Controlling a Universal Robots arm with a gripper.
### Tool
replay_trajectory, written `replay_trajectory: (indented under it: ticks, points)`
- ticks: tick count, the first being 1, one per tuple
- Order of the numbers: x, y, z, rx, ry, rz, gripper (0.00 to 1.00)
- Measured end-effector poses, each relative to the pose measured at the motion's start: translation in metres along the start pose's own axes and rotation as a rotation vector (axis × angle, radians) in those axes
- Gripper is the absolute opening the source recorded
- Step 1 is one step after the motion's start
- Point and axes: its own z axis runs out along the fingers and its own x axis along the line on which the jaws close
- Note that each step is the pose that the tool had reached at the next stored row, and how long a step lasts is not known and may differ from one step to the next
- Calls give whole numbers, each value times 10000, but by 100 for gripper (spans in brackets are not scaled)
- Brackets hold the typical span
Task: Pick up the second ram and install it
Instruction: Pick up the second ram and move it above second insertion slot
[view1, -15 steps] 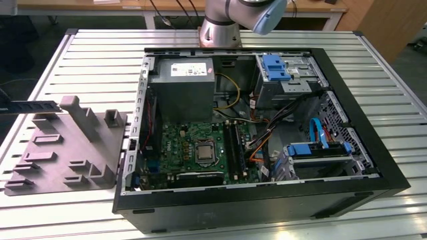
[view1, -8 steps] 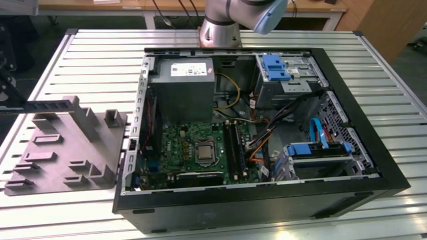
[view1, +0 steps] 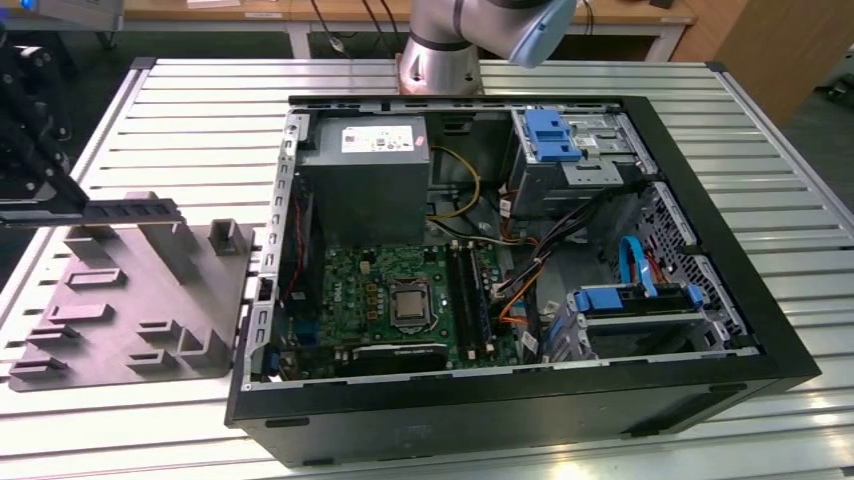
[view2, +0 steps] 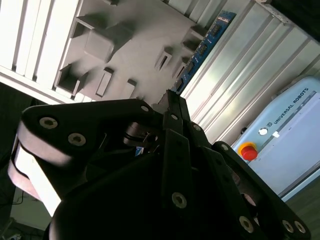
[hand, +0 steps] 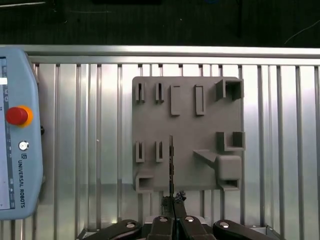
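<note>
Gripper (hand: 172, 200) clamped narrow on second ram (view2: 202, 50), held above grey fixture plate (view1: 120, 300); in exterior view at 9 o'clock of open case (view1: 507, 410); ram long axis 9-to-3; motherboard (view1: 354, 280) slots 12-to-6.

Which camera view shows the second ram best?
The second wrist view: the second ram shows its flat blue face and chips, reaching out from the gripper. In the first wrist view it is edge-on, a thin dark line. In the exterior view it is a dim dark strip at that view's left.
</note>
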Motion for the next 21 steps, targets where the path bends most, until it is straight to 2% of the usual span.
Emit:
replay_trajectory:
  ticks: [21]
  points:
    - [-29,-589,-13,-1,1,0,11]
